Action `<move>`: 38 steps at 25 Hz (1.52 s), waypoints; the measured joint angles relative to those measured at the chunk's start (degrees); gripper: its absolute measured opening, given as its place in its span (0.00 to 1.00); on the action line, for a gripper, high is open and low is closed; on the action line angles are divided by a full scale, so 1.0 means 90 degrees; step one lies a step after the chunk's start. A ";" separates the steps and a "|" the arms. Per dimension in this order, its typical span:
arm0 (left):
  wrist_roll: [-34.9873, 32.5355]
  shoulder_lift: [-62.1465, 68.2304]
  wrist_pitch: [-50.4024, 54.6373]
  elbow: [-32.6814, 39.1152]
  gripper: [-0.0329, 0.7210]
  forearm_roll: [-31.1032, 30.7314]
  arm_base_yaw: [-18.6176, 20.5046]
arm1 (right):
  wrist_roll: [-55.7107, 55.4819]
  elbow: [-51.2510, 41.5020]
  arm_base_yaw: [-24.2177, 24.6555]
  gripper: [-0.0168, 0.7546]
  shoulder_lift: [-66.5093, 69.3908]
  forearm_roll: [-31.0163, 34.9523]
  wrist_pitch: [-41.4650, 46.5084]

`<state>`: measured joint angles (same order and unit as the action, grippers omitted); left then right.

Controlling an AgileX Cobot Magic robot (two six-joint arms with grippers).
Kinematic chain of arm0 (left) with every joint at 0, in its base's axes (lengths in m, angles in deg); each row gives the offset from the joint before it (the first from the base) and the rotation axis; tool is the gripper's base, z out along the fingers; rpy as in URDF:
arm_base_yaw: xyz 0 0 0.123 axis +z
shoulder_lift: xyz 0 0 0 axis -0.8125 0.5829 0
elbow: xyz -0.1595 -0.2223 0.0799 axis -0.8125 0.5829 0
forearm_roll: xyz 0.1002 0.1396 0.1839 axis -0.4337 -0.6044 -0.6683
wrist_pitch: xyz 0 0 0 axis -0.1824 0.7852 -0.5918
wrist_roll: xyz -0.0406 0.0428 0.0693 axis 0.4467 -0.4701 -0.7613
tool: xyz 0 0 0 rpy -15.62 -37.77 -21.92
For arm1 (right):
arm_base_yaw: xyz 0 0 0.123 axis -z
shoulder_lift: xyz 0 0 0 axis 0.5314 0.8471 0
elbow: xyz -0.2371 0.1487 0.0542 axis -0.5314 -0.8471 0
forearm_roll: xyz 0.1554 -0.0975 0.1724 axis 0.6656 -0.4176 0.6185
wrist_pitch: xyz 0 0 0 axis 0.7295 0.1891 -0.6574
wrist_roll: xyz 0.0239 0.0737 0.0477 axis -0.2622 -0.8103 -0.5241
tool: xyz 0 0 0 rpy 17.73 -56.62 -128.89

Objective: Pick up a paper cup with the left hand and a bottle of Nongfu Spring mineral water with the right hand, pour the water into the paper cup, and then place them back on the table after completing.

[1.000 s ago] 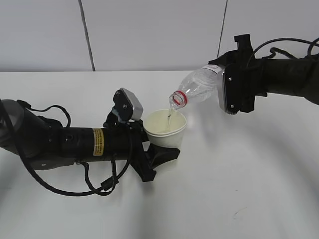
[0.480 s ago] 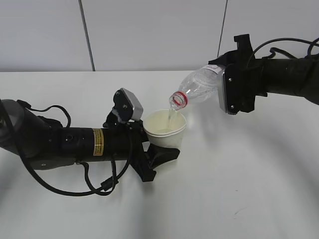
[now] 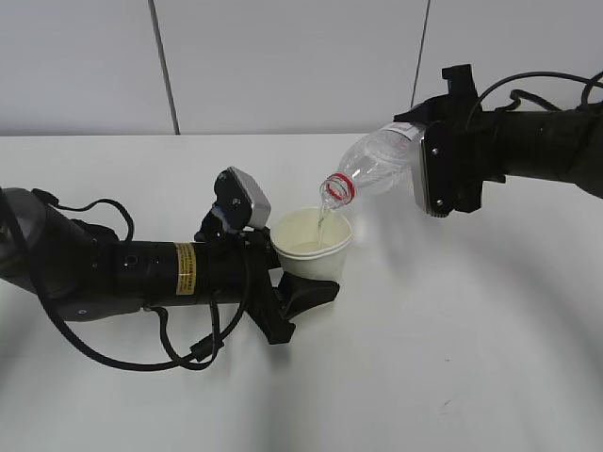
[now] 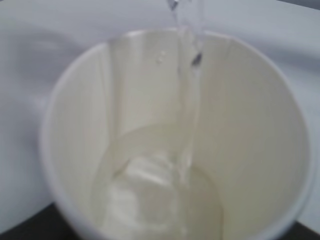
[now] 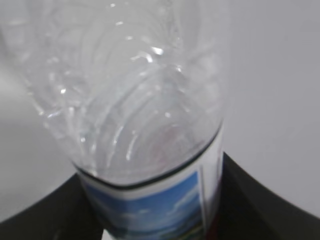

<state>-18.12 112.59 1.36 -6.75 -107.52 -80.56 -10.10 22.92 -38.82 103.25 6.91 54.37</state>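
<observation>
The white paper cup (image 3: 313, 243) is held just above the white table (image 3: 452, 358) by my left gripper (image 3: 297, 282), which is shut on it; the left arm carries a yellow sticker. The clear Nongfu Spring bottle (image 3: 377, 165) with a red neck ring is tilted mouth-down over the cup, held by my right gripper (image 3: 435, 174), shut on its labelled body. A thin stream of water (image 4: 189, 95) falls into the cup (image 4: 175, 150), which holds a shallow pool. The right wrist view shows the bottle (image 5: 135, 100) filling the frame, black fingers (image 5: 245, 200) on both sides.
A grey-white panelled wall (image 3: 283, 66) stands behind the table. Black cables (image 3: 179, 344) loop under the left arm on the tabletop. A faint scuff mark (image 3: 445, 407) lies at the front right.
Nothing has visibly moved; both arms hold their poses and the water keeps streaming from the bottle into the cup.
</observation>
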 joint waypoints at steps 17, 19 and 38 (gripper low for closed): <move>0.0000 0.0000 0.0079 0.0000 0.58 0.0000 0.0000 | 0.0030 0.0000 0.0000 0.55 0.0000 0.0000 0.0000; 0.0000 0.0000 0.0079 0.0000 0.58 0.0000 0.0000 | 0.0030 0.0000 0.0000 0.55 0.0000 0.0000 0.0000; 0.0000 0.0000 0.0099 0.0000 0.58 0.0000 0.0000 | 0.0052 0.0000 0.0000 0.55 0.0000 0.0339 0.0000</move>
<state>-18.12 112.59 2.25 -6.75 -107.52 -80.56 -9.63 22.92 -38.82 103.25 9.96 54.37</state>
